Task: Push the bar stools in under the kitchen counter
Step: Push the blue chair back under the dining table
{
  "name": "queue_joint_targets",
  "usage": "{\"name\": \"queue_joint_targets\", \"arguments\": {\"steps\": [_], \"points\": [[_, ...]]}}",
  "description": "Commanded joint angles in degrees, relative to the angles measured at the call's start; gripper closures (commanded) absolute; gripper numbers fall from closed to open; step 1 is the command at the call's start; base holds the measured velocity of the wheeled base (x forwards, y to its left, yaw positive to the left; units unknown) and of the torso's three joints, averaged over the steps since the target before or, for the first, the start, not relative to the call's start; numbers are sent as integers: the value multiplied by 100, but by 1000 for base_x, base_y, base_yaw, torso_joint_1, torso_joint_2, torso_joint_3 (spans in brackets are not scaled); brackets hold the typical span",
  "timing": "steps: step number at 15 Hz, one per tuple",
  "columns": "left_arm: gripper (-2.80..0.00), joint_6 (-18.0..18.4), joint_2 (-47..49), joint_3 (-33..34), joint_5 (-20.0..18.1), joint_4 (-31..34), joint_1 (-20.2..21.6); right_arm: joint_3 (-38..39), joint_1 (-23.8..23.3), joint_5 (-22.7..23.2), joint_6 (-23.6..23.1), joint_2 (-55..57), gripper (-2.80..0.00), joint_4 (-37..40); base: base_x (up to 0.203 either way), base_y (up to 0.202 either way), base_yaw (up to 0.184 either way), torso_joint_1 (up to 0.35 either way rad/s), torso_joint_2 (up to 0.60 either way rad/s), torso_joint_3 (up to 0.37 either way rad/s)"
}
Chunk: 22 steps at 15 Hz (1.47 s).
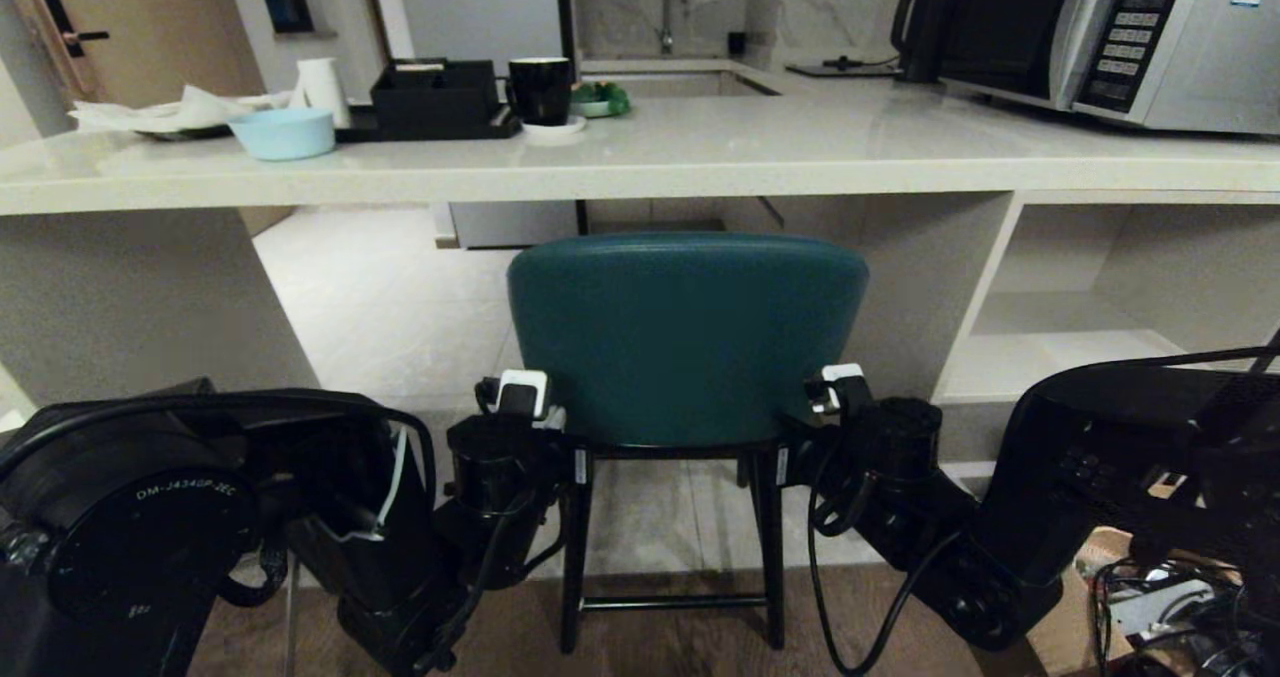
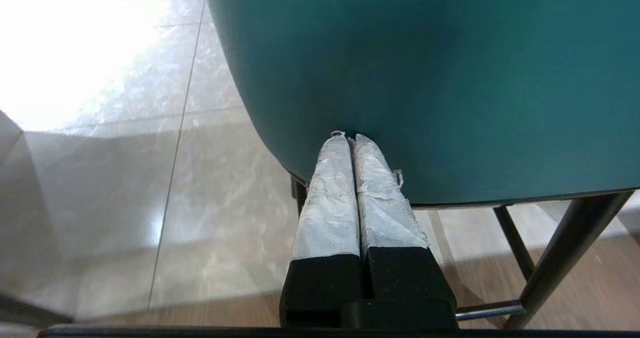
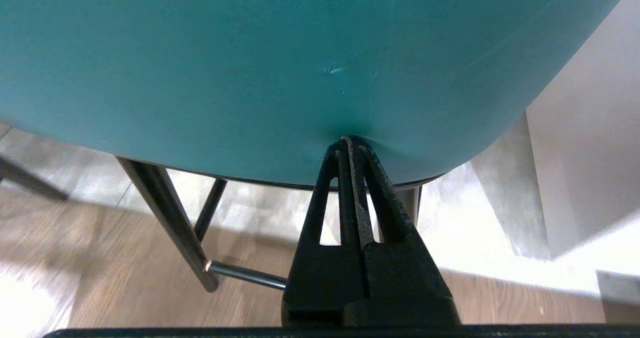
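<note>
A teal bar stool [image 1: 688, 337] with a curved low back and thin black legs stands in front of me, its back just below the front edge of the cream kitchen counter [image 1: 700, 162]. Both grippers are shut and press their tips against the lower back of the stool, holding nothing. My left gripper [image 1: 556, 419] touches the back's lower left corner; its taped fingers [image 2: 330, 188] lie together, with the left gripper's tip [image 2: 348, 137] on the teal leather [image 2: 450, 78]. My right gripper [image 1: 815, 404] touches the lower right corner. In the right wrist view the right gripper [image 3: 348, 141] dents the leather [image 3: 250, 53].
A pale support panel [image 1: 130, 297] stands left of the gap under the counter, and open white shelf cubbies [image 1: 1100, 297] are on the right. On the counter are a light blue bowl [image 1: 282, 133], a black mug [image 1: 540, 89], a black tray [image 1: 435, 102] and a microwave [image 1: 1120, 37].
</note>
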Motion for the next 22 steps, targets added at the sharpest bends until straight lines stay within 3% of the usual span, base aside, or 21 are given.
{"name": "queue_joint_targets", "arguments": {"steps": [1, 12, 18, 22], "points": [[0, -3, 16, -33, 17, -51, -2, -34, 1, -5, 1, 14, 0, -48, 190, 0, 2, 2, 2, 6], [0, -15, -46, 123, 8, -103, -76, 37, 27, -49, 28, -31, 0, -58, 179, 0, 1, 3, 2, 2], [0, -33, -286, 941, 73, -404, -272, 499, 28, -136, 48, -278, 0, -299, 0, 0, 0, 0, 0, 0], [0, -71, -447, 1854, 68, -415, -356, 1349, 73, -173, 54, -699, 0, -716, 0, 0, 0, 0, 0, 0]]}}
